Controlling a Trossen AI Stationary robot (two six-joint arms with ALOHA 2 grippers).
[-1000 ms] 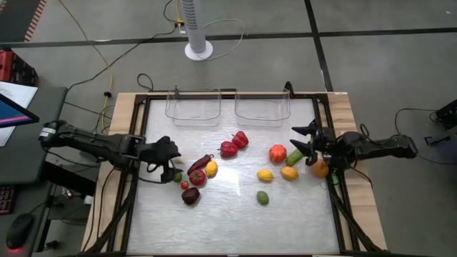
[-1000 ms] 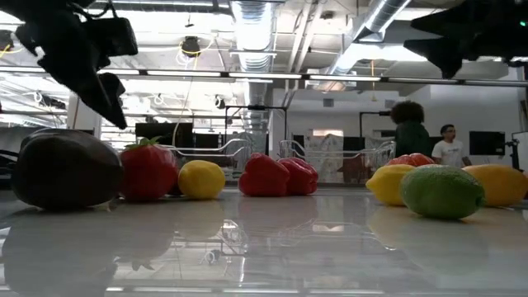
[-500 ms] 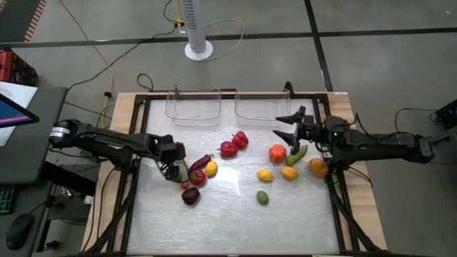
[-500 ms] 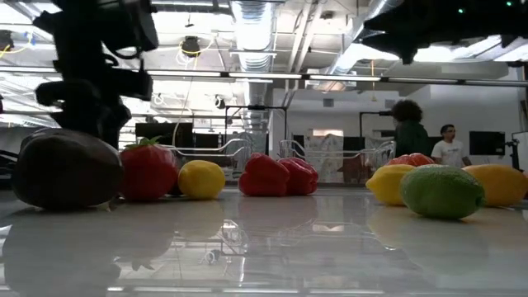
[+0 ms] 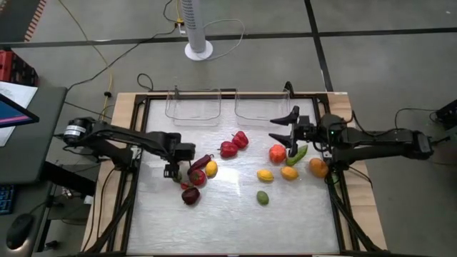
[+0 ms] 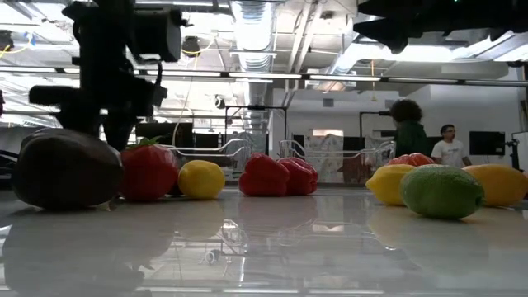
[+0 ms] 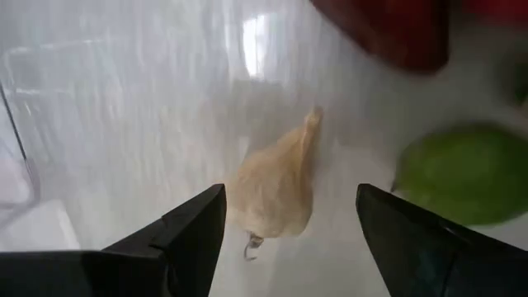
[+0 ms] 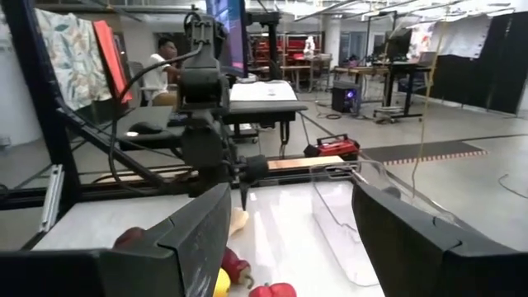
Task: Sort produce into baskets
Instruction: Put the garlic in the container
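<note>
My left hand [image 5: 175, 171] hangs low over the glossy white counter [image 5: 228, 221], fingers spread and holding nothing. Between them my wrist camera looks down on a pale beige garlic-shaped piece [image 7: 276, 186] lying on the counter, with a round green lime [image 7: 470, 173] just beside it and the edge of a red piece beyond. From above, this hand sits at the left end of a cluster: a small green lime [image 5: 178, 176], a red tomato [image 5: 197, 178], a dark purple eggplant [image 5: 199, 163], a yellow lemon [image 5: 211, 168] and a dark maroon piece [image 5: 191, 195].

My right hand [image 5: 284, 130] is raised above the counter on the other side, fingers also wide apart and empty, over a red-orange tomato [image 5: 277, 153] and a green pepper [image 5: 298, 152]. Near them lie a small yellow lemon [image 5: 265, 174], an orange-yellow piece [image 5: 289, 172], a round orange [image 5: 318, 168] and a green lime [image 5: 263, 198]. Two red peppers [image 5: 234, 144] rest mid-counter.

The two clear plastic rectangular bins [image 5: 193, 107] stand side by side at the far edge, nothing in them.

In the room behind, two people [image 6: 410, 128] stand well beyond the counter.
</note>
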